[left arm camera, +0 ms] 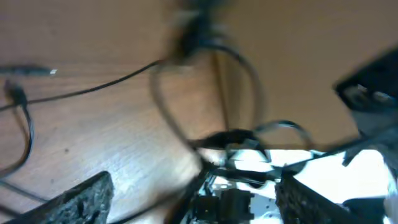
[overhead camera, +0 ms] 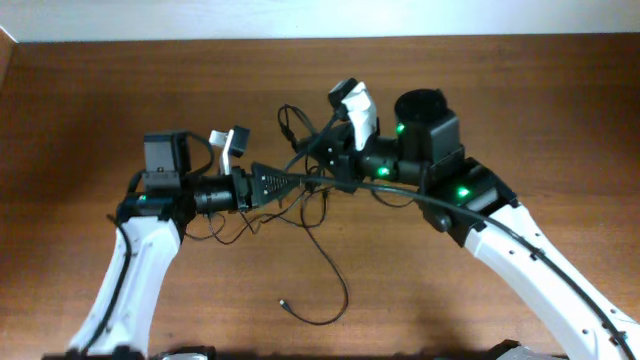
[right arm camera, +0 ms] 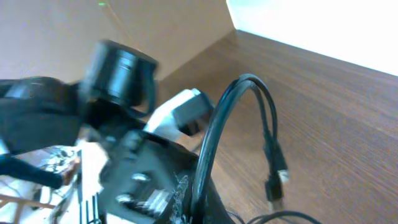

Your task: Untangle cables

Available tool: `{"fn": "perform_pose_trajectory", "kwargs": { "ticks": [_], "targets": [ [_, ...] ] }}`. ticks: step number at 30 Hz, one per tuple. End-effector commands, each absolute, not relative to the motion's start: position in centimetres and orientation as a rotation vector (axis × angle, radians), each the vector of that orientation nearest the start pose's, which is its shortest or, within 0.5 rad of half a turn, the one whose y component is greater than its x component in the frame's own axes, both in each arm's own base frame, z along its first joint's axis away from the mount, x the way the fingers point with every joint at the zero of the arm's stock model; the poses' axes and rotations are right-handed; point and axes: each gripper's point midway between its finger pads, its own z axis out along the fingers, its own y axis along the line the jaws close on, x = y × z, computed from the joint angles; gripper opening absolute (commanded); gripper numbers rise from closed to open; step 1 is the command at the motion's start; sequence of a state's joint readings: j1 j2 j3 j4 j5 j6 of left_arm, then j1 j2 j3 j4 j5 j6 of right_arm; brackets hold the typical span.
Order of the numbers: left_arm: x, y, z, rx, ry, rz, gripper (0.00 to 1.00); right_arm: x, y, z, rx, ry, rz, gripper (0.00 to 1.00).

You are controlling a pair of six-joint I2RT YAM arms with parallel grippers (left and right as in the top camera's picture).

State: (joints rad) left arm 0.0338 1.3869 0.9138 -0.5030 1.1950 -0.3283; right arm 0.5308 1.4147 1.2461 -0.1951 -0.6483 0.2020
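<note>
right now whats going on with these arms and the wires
Two robot arms are working on a knot of thin black cables. The left fingers are spread wide, gripping nothing, with strands just ahead of them. The right fingers are shut inside the tangle; whether they pinch a strand is hidden. One plug end trails off alone.

Overhead: even light, sharp, soft shadows on brown wooden table [overhead camera: 80,120]. Wrist views motion-blurred, thin black cables [left arm camera: 99,86] smeared; right wrist blown-out white at 1 o'clock.
</note>
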Motion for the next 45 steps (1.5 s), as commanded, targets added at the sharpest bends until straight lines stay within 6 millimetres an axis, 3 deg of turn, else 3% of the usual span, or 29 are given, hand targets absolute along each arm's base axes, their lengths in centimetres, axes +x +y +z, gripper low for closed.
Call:
{"fn": "perform_pose_trajectory", "kwargs": {
  "ticks": [1, 2, 4, 6, 9, 13, 23, 28, 32, 33, 34, 35, 36, 38, 39, 40, 42, 43, 45],
  "targets": [
    [30.6, -15.7, 17.4, 0.167, 2.322, -1.602, 0.72, 28.8, 29.7, 34.9, -0.942, 1.696, 1.315, 0.04],
    [30.9, -16.0, 17.2, 0.209, 2.297, -1.618, 0.63, 28.2, 29.3, 35.5, -0.985, 1.653, 1.371, 0.04],
    [31.4, -17.2, 18.4, 0.358, 2.152, -1.711, 0.59, 27.2, 28.4, 36.2, -1.04, 1.603, 1.452, 0.04],
    [31.4, -18.5, 19.7, 0.526, 2.014, -1.757, 0.64, 27.0, 28.0, 36.3, -1.051, 1.597, 1.482, 0.04],
    [30.6, -20.5, 20.3, 0.657, 1.953, -1.763, 0.66, 27.0, 28.0, 36.2, -1.052, 1.597, 1.483, 0.04],
    [28.4, -21.3, 22.5, 0.93, 1.681, -1.799, 0.68, 27.0, 28.0, 36.2, -1.045, 1.605, 1.492, 0.04],
    [27.6, -22.7, 22.3, 0.999, 1.65, -1.786, 0.77, 26.6, 28.1, 36.3, -1.058, 1.596, 1.507, 0.04],
    [30.4, -24.5, 19.1, 0.766, 1.984, -1.614, 0.82, 26.3, 28.1, 36.6, -1.052, 1.605, 1.551, 0.04],
    [30.6, -26.6, 19.8, 0.775, 1.964, -1.588, 0.81, 26.3, 28.1, 36.9, -1.055, 1.589, 1.547, 0.04],
    [30.6, -26.9, 20.2, 0.793, 1.939, -1.585, 0.79, 26.3, 28.1, 36.9, -1.043, 1.603, 1.559, 0.04],
    [30.8, -27.2, 20.3, 0.797, 1.929, -1.567, 0.66, 26.3, 28.1, 36.9, -1.037, 1.611, 1.567, 0.04],
    [31.5, -27.2, 19.8, 0.748, 1.966, -1.524, 0.44, 26.3, 28.1, 37.0, -1.029, 1.617, 1.575, 0.04],
    [31.7, -27.2, 19.5, 0.727, 1.983, -1.519, 0.41, 26.2, 28.1, 37.2, -1.037, 1.607, 1.582, 0.04],
    [31.7, -27.8, 19.1, 0.73, 1.987, -1.536, 0.55, 25.9, 28.4, 37.8, -1.053, 1.577, 1.595, 0.04],
    [31.6, -28.2, 18.8, 0.721, 1.999, -1.554, 0.71, 25.7, 28.6, 38.1, -1.062, 1.558, 1.595, 0.04],
    [31.6, -28.6, 18.6, 0.712, 2.007, -1.57, 0.75, 25.6, 28.7, 38.4, -1.073, 1.538, 1.589, 0.04],
    [31.9, -29.1, 18.1, 0.69, 2.017, -1.6, 0.71, 25.2, 29.2, 39.0, -1.101, 1.491, 1.58, 0.04],
    [32.2, -29.4, 17.9, 0.667, 2.019, -1.619, 0.6, 25.1, 29.4, 39.1, -1.105, 1.48, 1.579, 0.04],
    [32.6, -29.6, 17.7, 0.643, 2.018, -1.648, 0.23, 24.8, 29.8, 39.1, -1.11, 1.479, 1.582, 0.04]
  ]
}}
